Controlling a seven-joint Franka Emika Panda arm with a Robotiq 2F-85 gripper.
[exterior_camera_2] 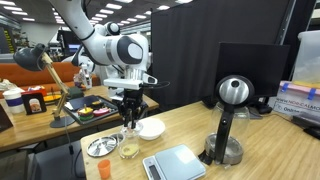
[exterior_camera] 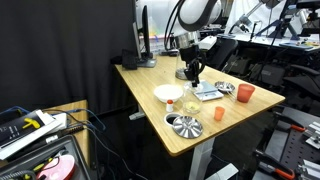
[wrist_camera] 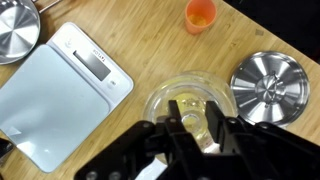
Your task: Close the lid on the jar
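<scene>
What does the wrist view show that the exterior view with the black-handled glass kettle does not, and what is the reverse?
Only the wrist view looks down into the open mouth of the jar. Only the exterior view shows the white bowl and the black-handled glass kettle. Both show the pincer above the jar, the scale and a steel dish.

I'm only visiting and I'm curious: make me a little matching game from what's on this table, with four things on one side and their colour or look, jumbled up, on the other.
Things:
1. jar
2. cup
3. kitchen scale
4. bowl

Looks:
a. orange
b. white and round
c. clear glass
d. flat rectangle with a small display

Pairs: 1-c, 2-a, 3-d, 4-b.
</scene>
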